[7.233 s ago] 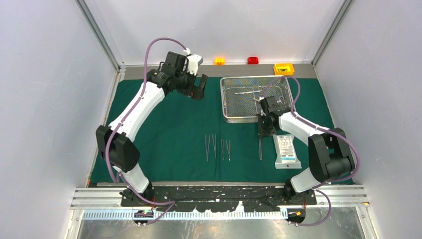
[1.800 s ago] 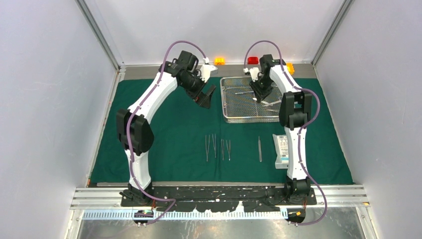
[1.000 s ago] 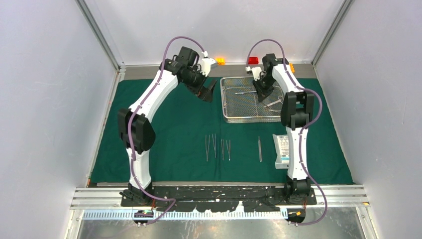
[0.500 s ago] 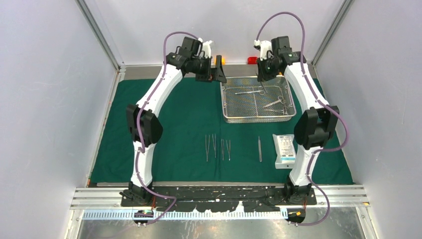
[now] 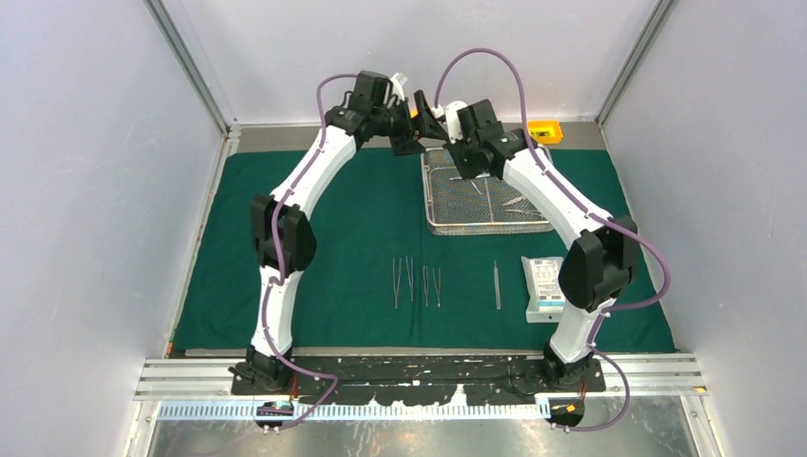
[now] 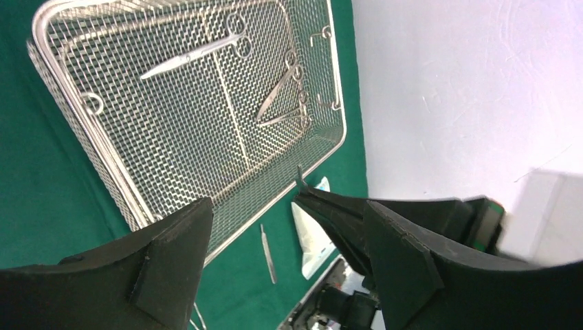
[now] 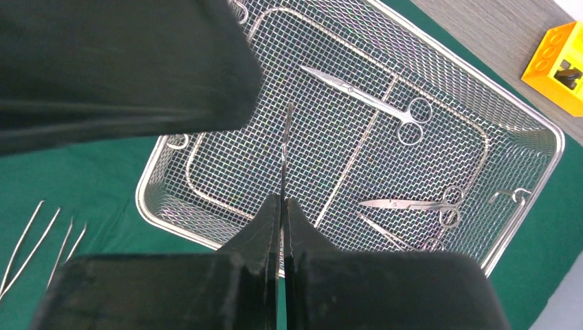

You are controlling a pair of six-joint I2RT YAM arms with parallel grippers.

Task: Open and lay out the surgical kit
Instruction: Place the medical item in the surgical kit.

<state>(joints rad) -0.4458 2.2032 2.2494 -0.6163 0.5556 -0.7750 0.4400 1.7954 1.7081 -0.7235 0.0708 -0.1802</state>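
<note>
Pinching a slim steel instrument (image 7: 287, 148) between fully closed fingers, the right end effector (image 7: 282, 203) is holding it above the far left corner of the wire-mesh tray (image 5: 485, 228). The instrument's free tip is pointing out past the fingertips. The left end effector (image 6: 287, 210) is hanging with its jaws wide apart short of that tip, gripping nothing.

The instrument is probably light, stiff and slick. It is likely best taken across its flat sides just beyond the right fingertips, and gently, so that it is not twisting or shooting out.

One tray is holding three ring-handled instruments (image 7: 364, 96). On the green drape (image 5: 333, 248), four tweezers (image 5: 409, 278) are lying side by side, one lone slim tool (image 5: 497, 284) apart to their right, and one white pouch (image 5: 546, 286) near it. One yellow box (image 5: 543, 131) is sitting on the worktop (image 5: 276, 137) behind the tray.
</note>
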